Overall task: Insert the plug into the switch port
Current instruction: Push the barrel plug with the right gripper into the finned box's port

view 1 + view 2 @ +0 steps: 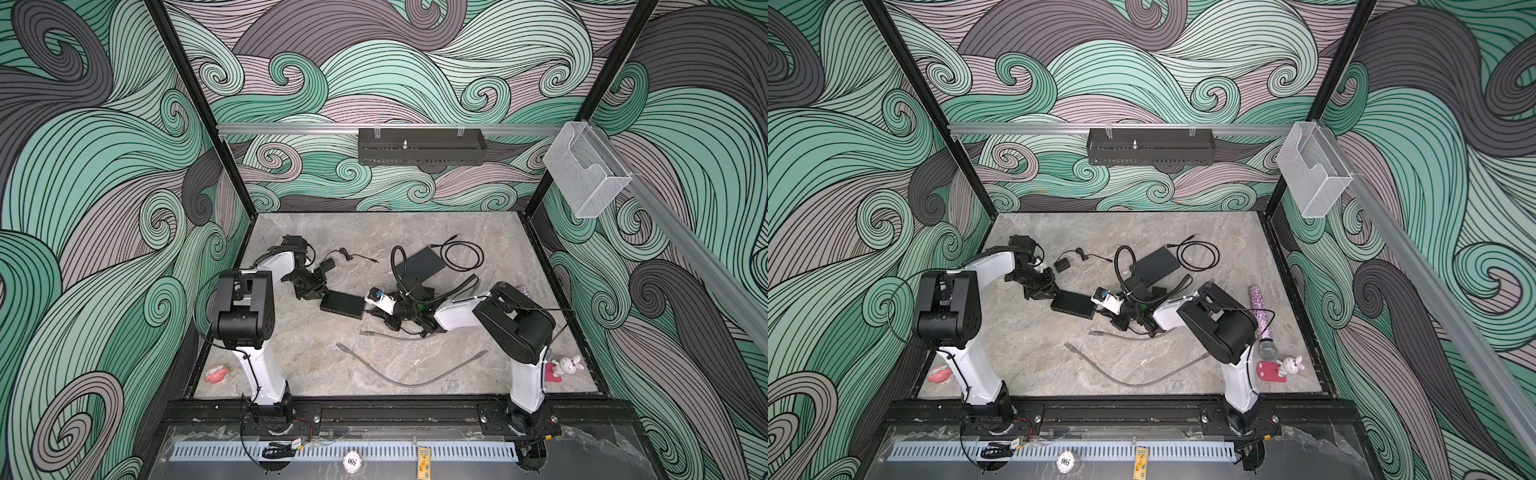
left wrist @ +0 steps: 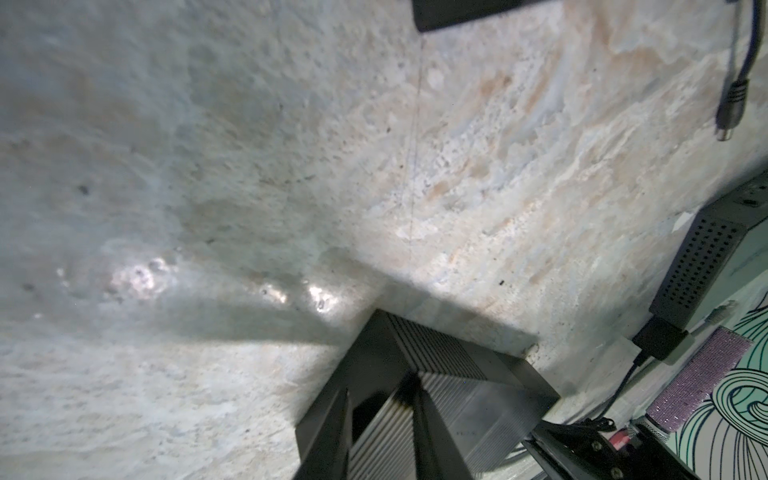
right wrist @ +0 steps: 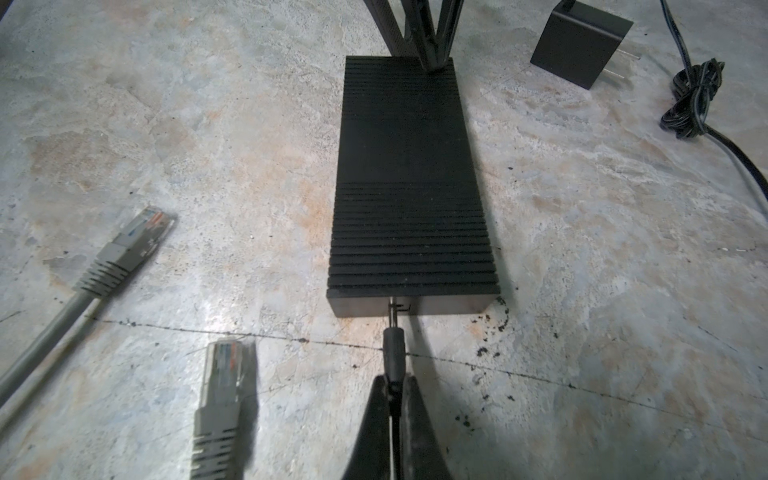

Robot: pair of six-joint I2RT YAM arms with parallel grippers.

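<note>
The right end effector (image 3: 392, 384) is clenched on the rear of the plug (image 3: 393, 353), a slim black barrel with a bare metal pin. The switch port (image 3: 401, 308) sits straight ahead, in the near end face of the narrow ribbed black box (image 3: 409, 187), which lies flat in the middle of the surface (image 3: 208, 124). The plug's long axis runs nearly in line with the box's long axis. The pin tip is already at the mouth of the port, seemingly a touch to one side of its centre. The coming move looks like a short straight push along that line, with a slight sideways correction if the pin binds.

The right arm is plainly the nearer one to the port. The left end effector (image 3: 428, 58) sits at the far end of the box, jaws a little apart. Whether it pinches the box or only presses on it cannot be told.

Two grey network connectors (image 3: 137, 237) lie off to one side, clear of the path. A wall adapter (image 3: 579, 41) lies beyond the far end.
</note>
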